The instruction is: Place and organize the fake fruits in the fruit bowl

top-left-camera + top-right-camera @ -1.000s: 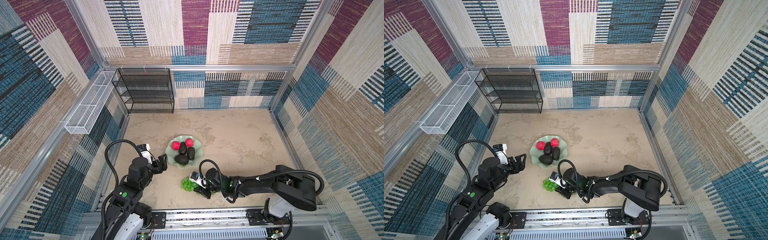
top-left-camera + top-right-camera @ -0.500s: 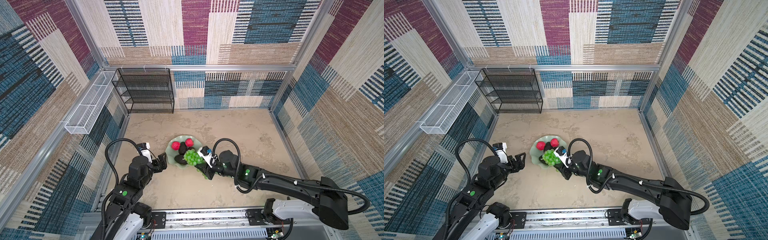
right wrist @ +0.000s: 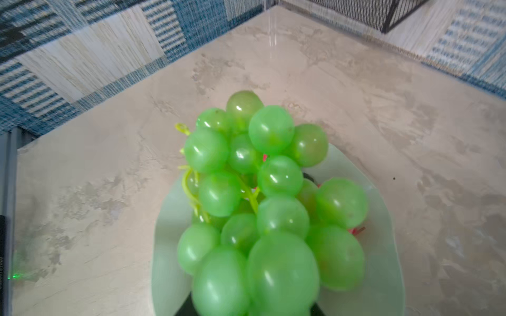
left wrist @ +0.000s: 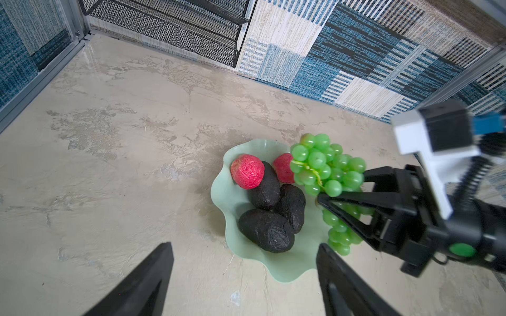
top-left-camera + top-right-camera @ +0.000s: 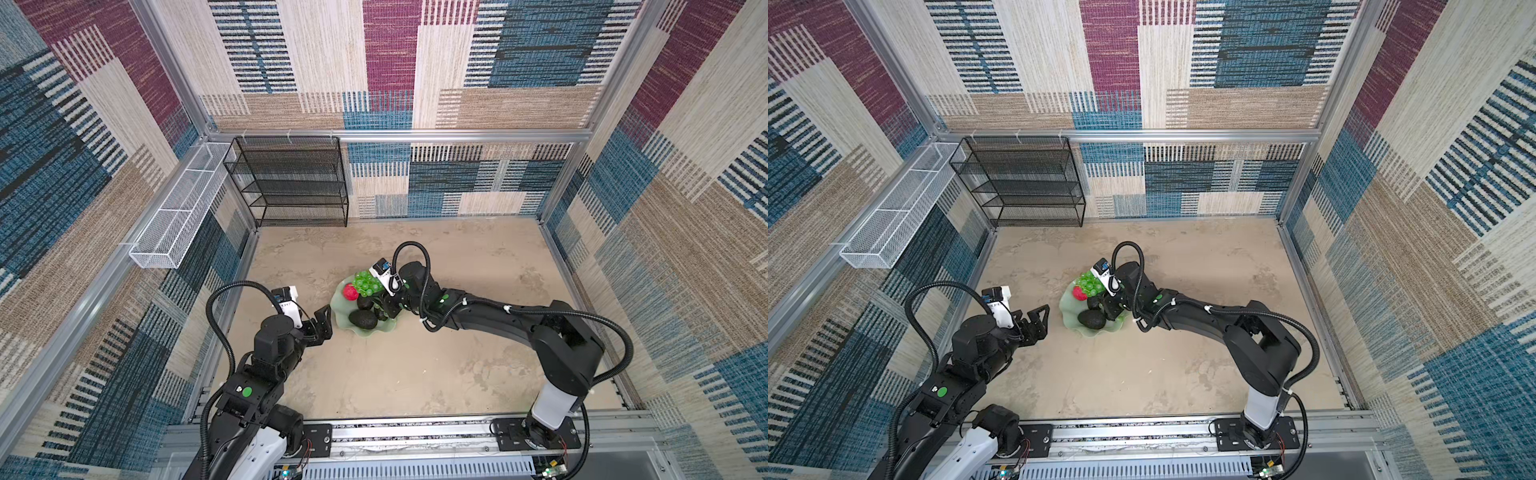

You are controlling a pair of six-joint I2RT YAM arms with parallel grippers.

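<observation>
The fruit bowl (image 5: 376,330) (image 5: 1100,330), pale mint green with a wavy rim, sits left of centre on the tabletop. Three dark avocados (image 4: 265,229) and two red round fruits (image 4: 247,175) lie in it. My right gripper (image 5: 376,300) (image 4: 319,199) is shut on the bunch of green grapes (image 5: 368,282) (image 5: 1089,284) (image 3: 262,205), which hangs over the bowl's far middle part above the fruit. The grapes hide its fingertips in the right wrist view. My left gripper (image 5: 325,322) (image 5: 1040,318) (image 4: 244,246) stands open and holds nothing, just left of the bowl (image 4: 284,273).
A black wire shelf (image 5: 291,183) stands against the back wall at the left. A white mesh basket (image 5: 178,216) hangs on the left wall. Fabric-covered walls close in the beige tabletop on three sides, and a metal rail runs along the front.
My right gripper has lifted the grapes from the table in front of the bowl and carried them back over the bowl. The left arm has not moved.
</observation>
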